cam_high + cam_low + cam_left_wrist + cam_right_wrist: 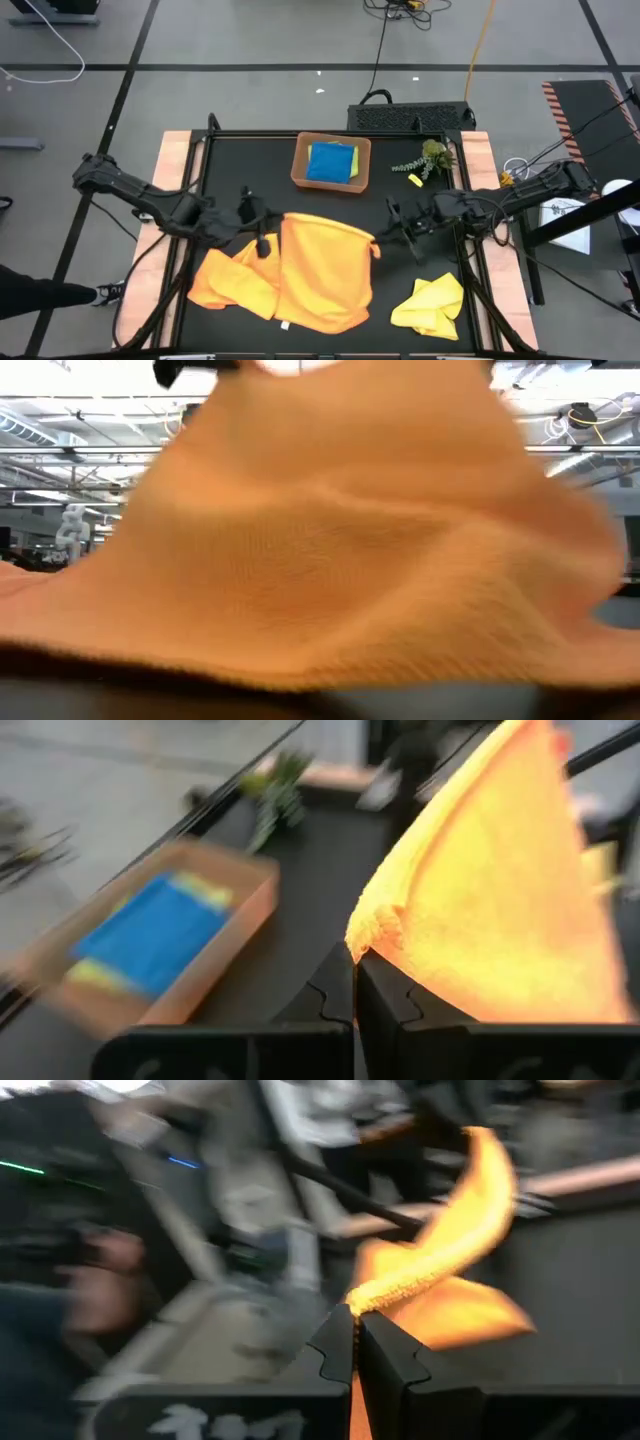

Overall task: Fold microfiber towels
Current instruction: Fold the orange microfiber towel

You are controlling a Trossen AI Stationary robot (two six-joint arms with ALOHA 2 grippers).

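Observation:
An orange microfiber towel (310, 270) is held up over the middle of the black table between my two grippers and fills the low view (330, 560). Another orange towel lies on the table to its left. My left gripper (262, 240) is shut on the held towel's left upper part, my right gripper (380, 242) on its right upper corner. A crumpled yellow towel (430, 305) lies on the table at the near right. A folded blue towel (330, 162) lies in the brown tray (300, 165) at the far middle. My left gripper pinches a bunched corner of the orange towel (372, 932) between its two fingers (385, 1000), coming from the table's left and slanting a little down. The cloth rises and spreads away beyond the fingertips. How many layers it has does not show. My right gripper pinches the orange towel's edge (385, 1295) between its two fingers (390, 1355), coming about level from the table's right. The edge runs away from the fingertips as a raised band, and more cloth hangs below.
A small green plant sprig (432, 158) lies at the far right beside the tray. Wooden strips (178, 180) border the table's left and right sides. Cables and a black box (410, 115) lie on the floor beyond the far edge.

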